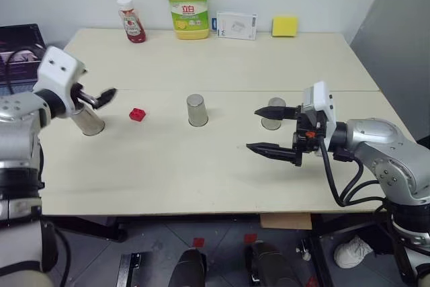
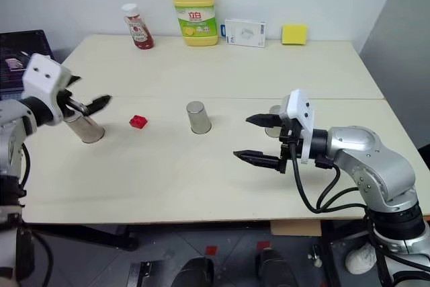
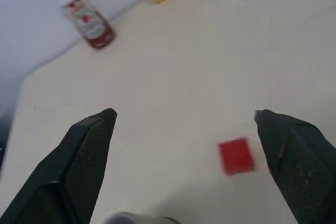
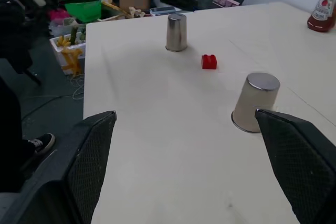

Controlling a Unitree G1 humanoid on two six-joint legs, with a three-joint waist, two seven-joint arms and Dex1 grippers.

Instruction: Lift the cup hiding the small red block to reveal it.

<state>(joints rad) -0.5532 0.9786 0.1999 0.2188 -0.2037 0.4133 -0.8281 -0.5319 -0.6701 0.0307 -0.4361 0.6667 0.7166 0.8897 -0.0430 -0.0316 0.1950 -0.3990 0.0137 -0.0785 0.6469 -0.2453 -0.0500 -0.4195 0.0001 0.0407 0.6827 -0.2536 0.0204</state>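
The small red block point(image 1: 138, 114) lies uncovered on the pale table point(image 1: 201, 173), also seen between my left fingers point(image 3: 236, 156). A steel cup point(image 1: 89, 123) stands mouth-down just left of the block. My left gripper point(image 1: 104, 97) hovers open above that cup, holding nothing. A second upturned cup point(image 1: 197, 110) stands mid-table and a third point(image 1: 273, 113) further right. My right gripper point(image 1: 253, 129) stands open and empty in front of the third cup, pointing left. The right wrist view shows the block point(image 4: 209, 62) between the far cup point(image 4: 177, 32) and the middle cup point(image 4: 255, 102).
Along the table's back edge stand a ketchup bottle point(image 1: 132, 20), a yellow detergent bottle point(image 1: 187, 5), a white box point(image 1: 236, 25) and a yellow sponge point(image 1: 284, 26). An open laptop point(image 1: 20, 38) sits off the table's left side.
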